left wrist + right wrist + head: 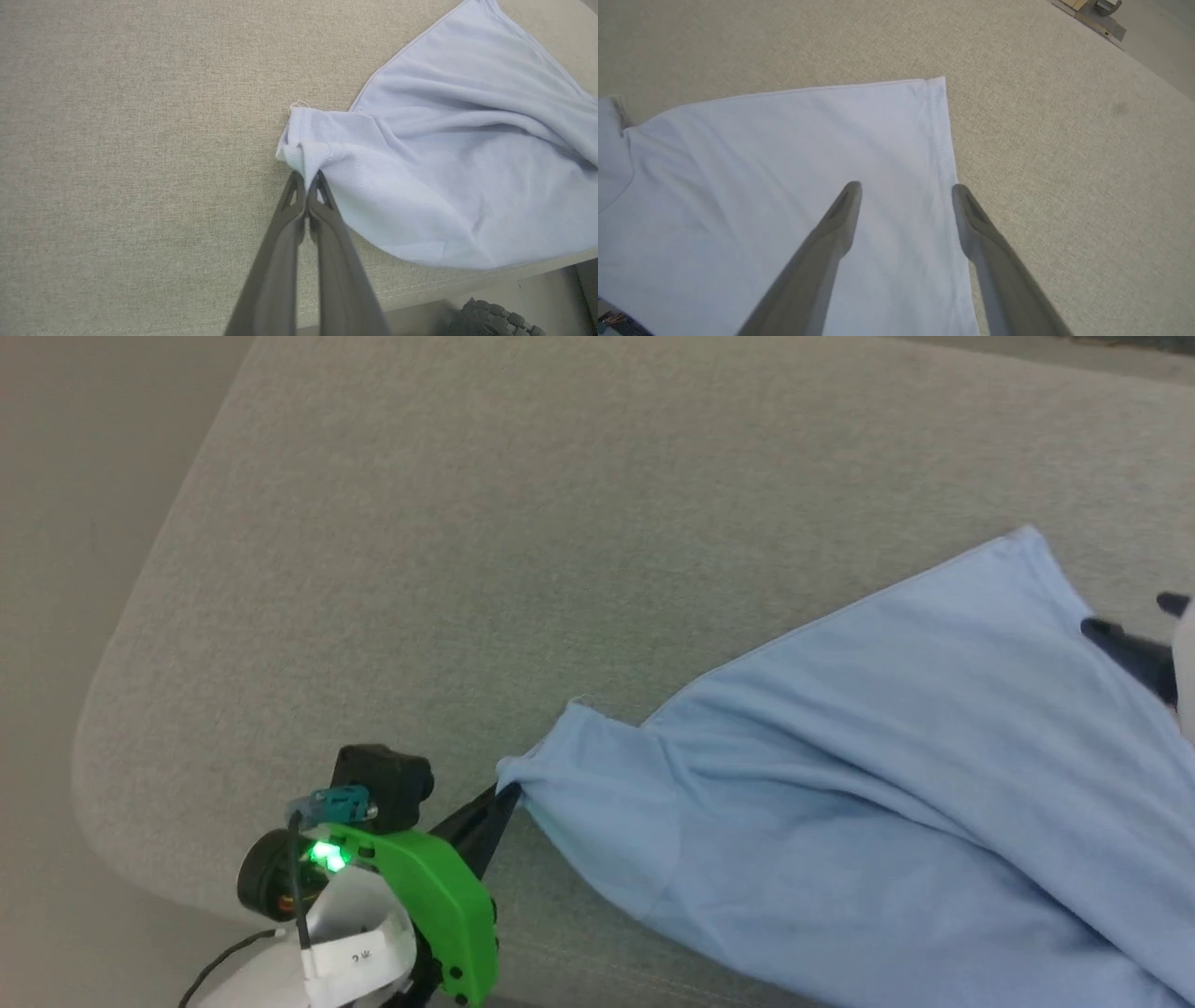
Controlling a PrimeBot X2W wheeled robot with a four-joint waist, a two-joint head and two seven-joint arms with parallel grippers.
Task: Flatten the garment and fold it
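The left pincer [307,179] was shut tight, its two long dark fingers pressed together on a bunched fold at the end of the shirt's [887,756] sleeve [322,144]. Behind those fingers sat a glossy green plastic bracket [439,887] with a small lit green lamp, then a white forearm. The right pincer [906,189] stood wide open and held nothing. One smooth grey finger hung over the cloth and the other over the stitched hem [943,140] near the shirt's squared corner; whether the tips touched the fabric could not be told.

The shirt was light blue, a fine pique knit with soft creases running from the pinched sleeve towards the body. It lay spread over the near right part of the tabletop [467,523], its lower edge hanging past the front seam.

The tabletop was covered in coarse woven beige-grey cloth, with a rounded corner and a line of stitching along its front edge. Beside it ran a pale, plain floor [56,523]. A dark ridged wheel [495,319] showed below the front edge.
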